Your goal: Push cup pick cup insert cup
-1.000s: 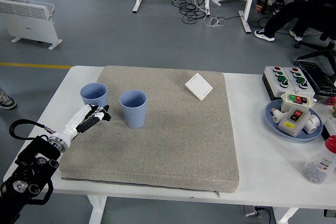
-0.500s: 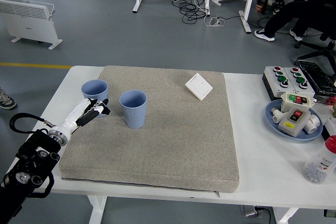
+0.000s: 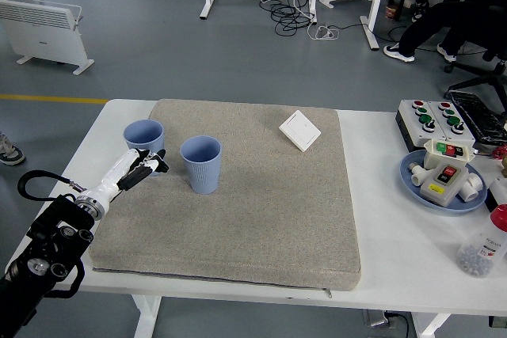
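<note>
So at the lower left of the frame you've got the left arm point(image 3: 47, 251) coming in over the table edge, and its left hand point(image 3: 135, 170) is reaching up toward the left-centre with the fingers point(image 3: 150, 165) bunched fairly close together and holding nothing; from this angle I can't tell if the tips are actually touching anything. Right behind the hand, on the grey mat point(image 3: 261, 211) near its left edge, sits the first cup point(image 3: 143, 137), upright, mouth open. The second cup point(image 3: 201, 164) stands on the mat a little to the right, near the hand but apart from it, also upright. Both look like light ribbed plastic tumblers, so my guess is they'll slide or tip with barely any force, especially on that fuzzy mat, which probably grabs the base. I'd push low near the bottom, and for the pick wrap around the ribbed wall mid-height instead of pinching the thin rim, which likely flexes. Further back toward the upper middle a white switch plate point(image 3: 299, 130) lies flat on the mat. No right arm showing.
</note>
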`<state>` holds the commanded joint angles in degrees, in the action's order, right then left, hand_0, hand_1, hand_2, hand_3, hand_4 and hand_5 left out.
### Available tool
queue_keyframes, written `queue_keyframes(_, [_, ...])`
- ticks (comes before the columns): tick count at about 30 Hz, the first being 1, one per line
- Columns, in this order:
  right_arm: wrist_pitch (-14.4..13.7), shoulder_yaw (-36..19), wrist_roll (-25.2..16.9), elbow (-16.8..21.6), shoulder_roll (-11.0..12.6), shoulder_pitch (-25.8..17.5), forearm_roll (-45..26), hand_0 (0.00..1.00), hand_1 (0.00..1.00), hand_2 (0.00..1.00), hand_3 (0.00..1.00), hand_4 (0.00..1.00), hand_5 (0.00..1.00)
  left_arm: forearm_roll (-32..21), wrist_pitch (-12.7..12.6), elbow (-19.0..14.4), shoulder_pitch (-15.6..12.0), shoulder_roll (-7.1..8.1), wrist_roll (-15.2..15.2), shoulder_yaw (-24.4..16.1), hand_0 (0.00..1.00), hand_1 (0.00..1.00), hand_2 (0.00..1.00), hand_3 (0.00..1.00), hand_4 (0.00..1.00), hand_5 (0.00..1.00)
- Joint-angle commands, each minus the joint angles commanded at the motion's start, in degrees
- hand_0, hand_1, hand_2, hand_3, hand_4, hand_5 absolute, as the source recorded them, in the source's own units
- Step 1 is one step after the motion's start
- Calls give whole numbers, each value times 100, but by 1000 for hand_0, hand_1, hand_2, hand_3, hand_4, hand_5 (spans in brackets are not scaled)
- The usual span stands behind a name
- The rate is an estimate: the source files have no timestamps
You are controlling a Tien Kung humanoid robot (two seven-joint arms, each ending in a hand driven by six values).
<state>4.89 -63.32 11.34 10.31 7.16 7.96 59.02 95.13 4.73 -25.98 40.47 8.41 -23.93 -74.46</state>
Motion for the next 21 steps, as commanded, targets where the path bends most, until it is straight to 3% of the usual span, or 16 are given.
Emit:
queue_keyframes(4, [-1, 2, -2, 0, 1, -8, -29, 773, 684, 682, 568, 131, 469, -82, -23, -219, -146, 71, 78, 35, 780, 639, 542, 465, 582, 998])
queue_keyframes(5, [-1, -1, -2, 0, 3, -11, -32, 773, 684, 682, 568, 131, 469, -99, -15, -295, -207, 86, 100, 3, 704, 604, 527, 465, 576, 998])
queue_keyframes(10, [-4, -27, -3, 0, 0, -15, -10, 773, 684, 682, 568, 131, 469, -198, -23, -752, -511, 208, 174, -46, 704, 604, 527, 465, 576, 998])
queue_keyframes(11, [-5, -28, -4, 0, 0, -15, -11, 773, 684, 683, 568, 131, 469, -210, -24, -848, -551, 233, 180, -40, 640, 585, 519, 464, 570, 998])
queue_keyframes(12, [-5, -30, -4, 0, 1, -15, -12, 773, 684, 683, 568, 131, 469, -220, -26, -914, -584, 256, 186, -41, 640, 585, 519, 464, 570, 998])
queue_keyframes(16, [-7, -49, -8, 0, 2, -16, -12, 773, 684, 683, 568, 131, 469, -297, -91, -1540, -862, 466, 216, -114, 640, 585, 519, 464, 570, 998])
queue_keyframes(17, [-8, -56, -9, 0, 1, -15, -11, 773, 684, 683, 568, 131, 469, -300, -113, -1713, -906, 505, 217, -137, 563, 566, 518, 473, 590, 998])
queue_keyframes(21, [-11, -72, -10, 0, 0, -17, -12, 773, 684, 683, 568, 131, 469, -255, -357, -2412, -1012, 689, 206, -355, 563, 566, 518, 473, 590, 998])
